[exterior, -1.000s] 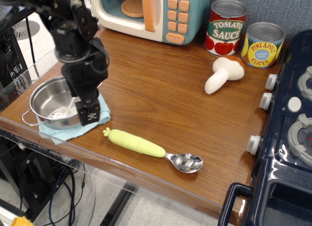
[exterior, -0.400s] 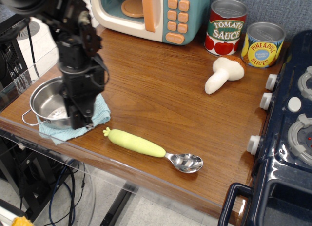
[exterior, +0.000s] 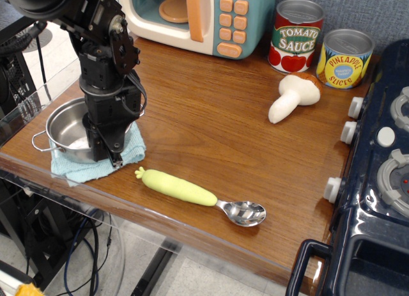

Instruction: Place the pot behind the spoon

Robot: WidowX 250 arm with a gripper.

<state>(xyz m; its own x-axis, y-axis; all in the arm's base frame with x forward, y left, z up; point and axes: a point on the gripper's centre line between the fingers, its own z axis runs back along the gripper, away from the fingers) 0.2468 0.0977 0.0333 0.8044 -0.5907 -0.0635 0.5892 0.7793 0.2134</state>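
The small steel pot (exterior: 67, 126) sits on a light blue cloth (exterior: 80, 171) at the table's front left corner, one wire handle pointing left. My gripper (exterior: 105, 152) reaches down over the pot's right rim and looks shut on it, one finger inside and one outside. The spoon (exterior: 192, 192), with a pale yellow-green carrot handle and a shiny metal bowl at its right end, lies near the front edge, to the right of the pot and apart from it.
A toy microwave (exterior: 211, 15) stands at the back. A tomato sauce can (exterior: 295, 37) and a pineapple can (exterior: 344, 58) stand at the back right, with a white mushroom toy (exterior: 291, 98) in front of them. A dark blue toy stove (exterior: 377, 181) borders the right side.
My gripper has come down onto the pot's right rim and closed. The pot has shifted slightly, its left handle now sitting higher and further right.
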